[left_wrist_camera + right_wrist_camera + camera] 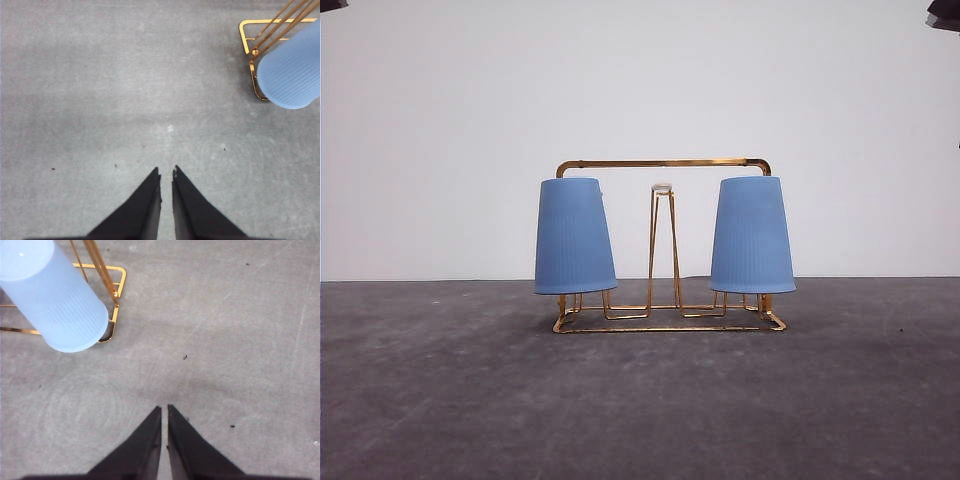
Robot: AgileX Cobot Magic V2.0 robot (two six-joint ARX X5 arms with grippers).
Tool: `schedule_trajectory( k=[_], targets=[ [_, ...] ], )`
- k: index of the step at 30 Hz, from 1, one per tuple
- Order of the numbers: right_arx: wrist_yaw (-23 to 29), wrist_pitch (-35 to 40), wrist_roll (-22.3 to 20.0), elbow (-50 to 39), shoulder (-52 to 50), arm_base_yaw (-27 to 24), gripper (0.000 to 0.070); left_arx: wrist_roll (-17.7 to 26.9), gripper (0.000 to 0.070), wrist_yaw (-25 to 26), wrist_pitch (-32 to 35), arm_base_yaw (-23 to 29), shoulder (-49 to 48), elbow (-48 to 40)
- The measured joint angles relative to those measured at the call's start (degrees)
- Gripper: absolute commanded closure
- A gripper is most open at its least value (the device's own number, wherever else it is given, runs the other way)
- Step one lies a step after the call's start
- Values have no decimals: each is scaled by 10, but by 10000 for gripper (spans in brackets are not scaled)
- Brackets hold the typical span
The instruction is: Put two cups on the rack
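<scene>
On gold wire rack [663, 163]: two ribbed blue cups [574, 236] inverted

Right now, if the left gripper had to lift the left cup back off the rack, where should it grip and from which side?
Probably the ribbed wall of the left cup, upper half, where the taper is narrowest. It hangs upside down on the rack, so come from the outer left side, away from the handle frame, then lift straight up. The left gripper is shut over the table and would need opening first.

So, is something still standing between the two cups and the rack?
No. Both cups already sit upside down on the rack, at its two ends. The left gripper and right gripper are shut, apart from them.
</scene>
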Motion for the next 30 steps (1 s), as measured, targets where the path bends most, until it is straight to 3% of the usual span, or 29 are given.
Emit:
schedule_trajectory(
  k=[7,13,22,30],
  targets=[
    [0,0,0,0,0,0,683,0,678,-5,0,-1,0,0],
    [0,0,0,0,0,0,683,1,677,-54,34,7,-30,-34],
    [0,1,0,0,0,0,683,-3,677,-57,246,21,-251,-291],
    [0,1,0,0,0,0,683,-6,677,-84,290,27,-468,-502]
  ],
)
